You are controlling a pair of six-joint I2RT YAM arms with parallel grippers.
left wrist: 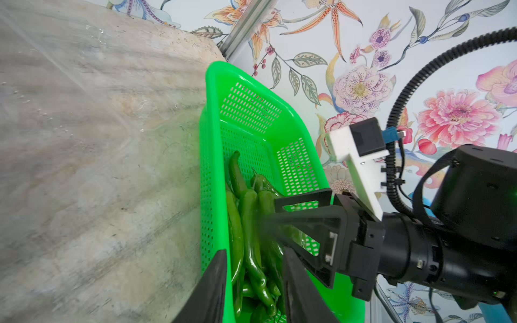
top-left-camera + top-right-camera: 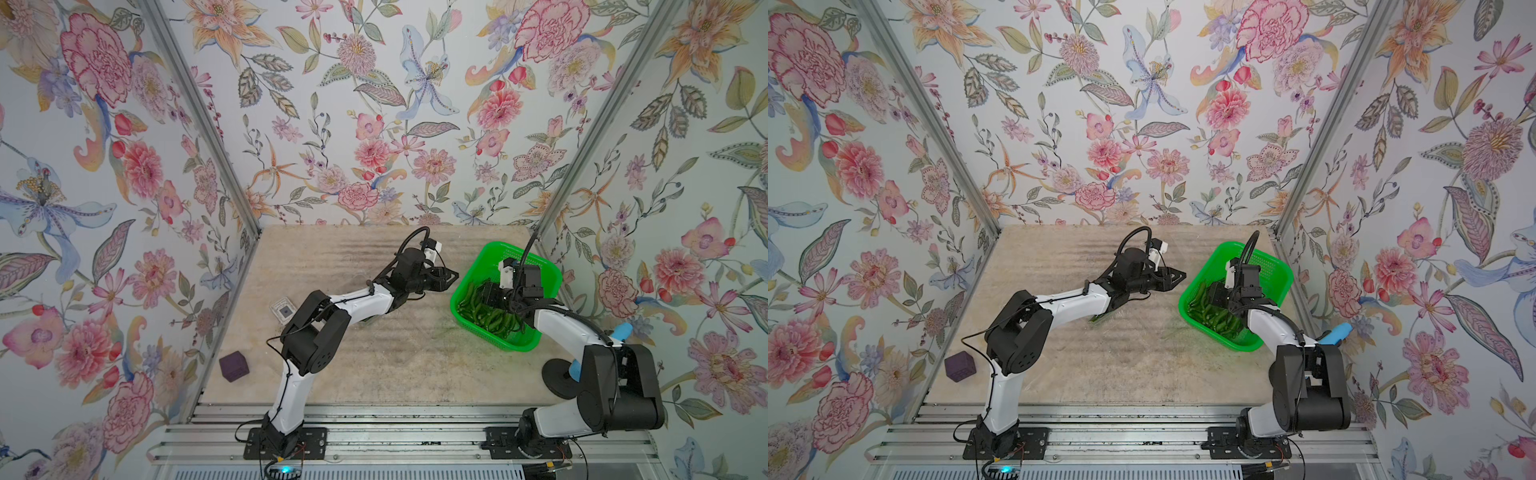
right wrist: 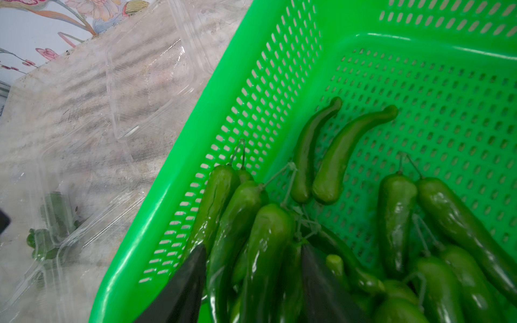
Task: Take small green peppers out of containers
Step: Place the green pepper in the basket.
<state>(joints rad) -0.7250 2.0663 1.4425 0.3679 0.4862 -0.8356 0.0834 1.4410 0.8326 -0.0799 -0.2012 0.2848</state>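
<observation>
One purple cube (image 2: 232,365) sits at lower left, just inside the counter's (image 2: 415,365) left edge. Right of it, one small card (image 2: 283,311) lies half under the left arm (image 2: 357,301). The counter's middle and back strip are open.

The clear containers (image 3: 151,72) are almost invisible in both top views. The right wrist view shows two: one lying open and bare, and another at lower left with a few blurred peppers (image 3: 53,223) inside. I cannot tell whether there are more. In a top view, a green smear under the left arm marks that spot.

The left hand (image 2: 448,277) hangs just beside the basket (image 2: 492,253), its fingers parted with the basket showing through the gap.

The one green basket is crowded into the counter's right edge, close to the wall. Some twenty or more peppers are heaped in its near half, overlapping too much to count exactly. The right hand (image 3: 254,249) reaches into the basket with its fingers spread apart, astride the heap.

At lower right, one black disc (image 2: 559,378) with a blue handle is partly hidden by the right arm (image 2: 557,324).
</observation>
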